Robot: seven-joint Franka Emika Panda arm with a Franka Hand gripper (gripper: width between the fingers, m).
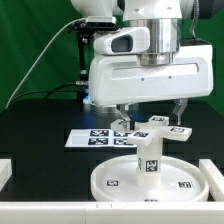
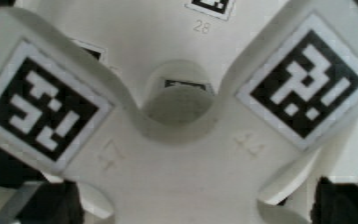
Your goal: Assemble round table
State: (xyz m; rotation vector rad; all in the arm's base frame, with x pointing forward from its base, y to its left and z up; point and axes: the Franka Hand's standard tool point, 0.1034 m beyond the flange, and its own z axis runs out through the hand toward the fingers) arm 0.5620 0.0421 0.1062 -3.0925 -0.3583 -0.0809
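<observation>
The white arm came down from the top of the exterior view, its bulky wrist housing filling the upper centre and right of the frame. The gripper (image 1: pixel 150 117) pointed straight down just right of centre, its two fingers (image 1: pixel 121 116) spread wide apart. In the wrist view only dark fingertips (image 2: pixel 48 197) showed in the lower corners, clasping nothing.

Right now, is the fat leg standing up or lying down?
Standing up: the leg rises straight from the middle of the round disc.
</observation>
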